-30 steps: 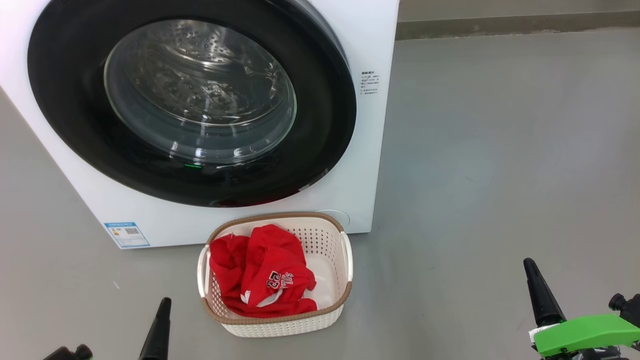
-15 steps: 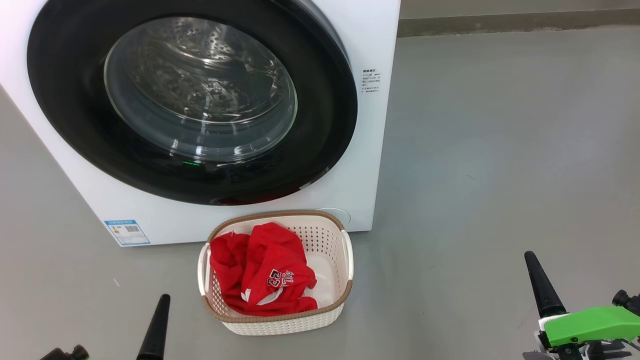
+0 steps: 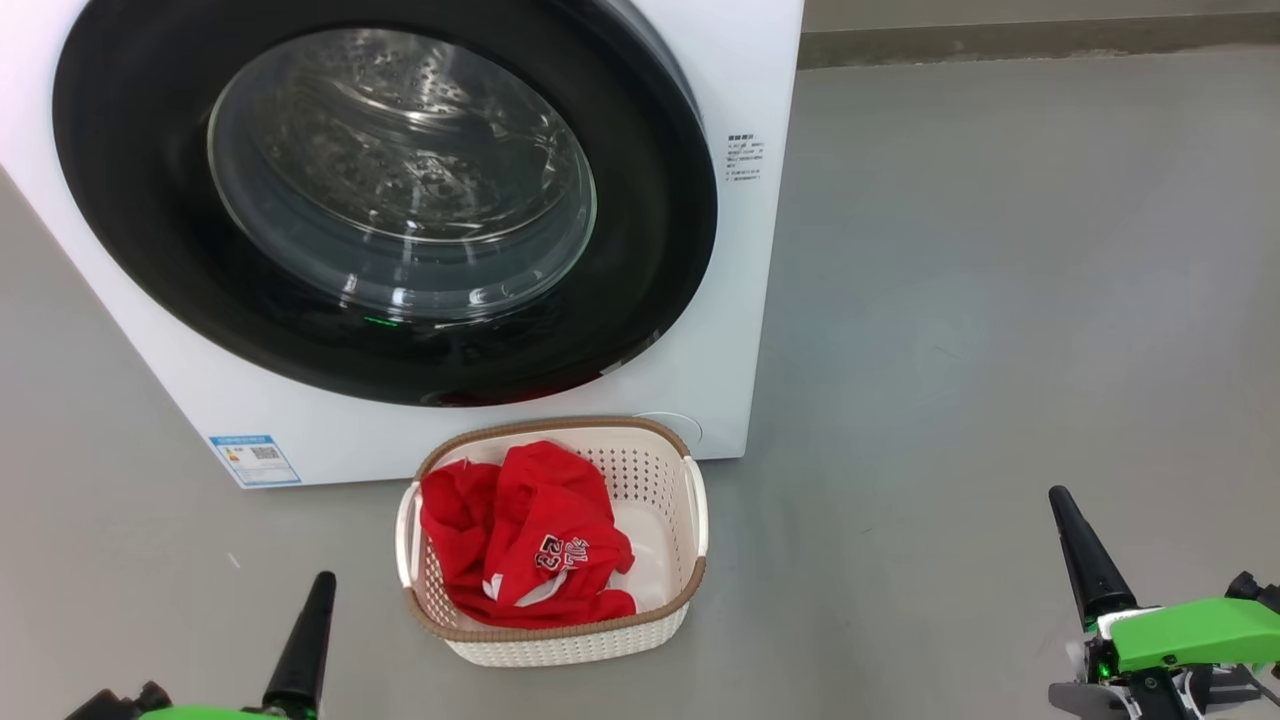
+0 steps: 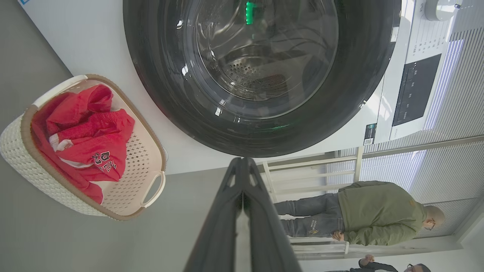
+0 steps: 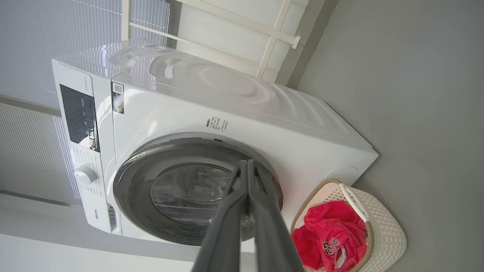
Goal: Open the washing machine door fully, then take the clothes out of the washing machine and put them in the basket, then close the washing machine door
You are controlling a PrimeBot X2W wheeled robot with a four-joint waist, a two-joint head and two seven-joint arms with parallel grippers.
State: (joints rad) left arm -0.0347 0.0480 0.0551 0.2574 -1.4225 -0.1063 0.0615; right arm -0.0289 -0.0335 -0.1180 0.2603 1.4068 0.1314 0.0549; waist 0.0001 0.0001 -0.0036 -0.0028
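Clothes (image 3: 525,540) lay in basket (image 3: 560,648); washing machine door (image 3: 660,200) looked shut; nothing seemed left to do. Left gripper (image 3: 323,585), right gripper (image 3: 1058,498) both closed tight, empty.

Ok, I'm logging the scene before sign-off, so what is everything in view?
washing machine: one, white, on the floor
washing machine door: one, black rim, clear glass, closed
basket: one, cream, brown rim, before the machine
clothes: one garment, red and white, in the basket
label: one, blue-and-white, machine's lower corner
floor: one, grey, all round
people: two, one in olive jacket, beyond the machine
left gripper: one, dark, shut, lower left, head view
right gripper: one, dark, shut, lower right, head view
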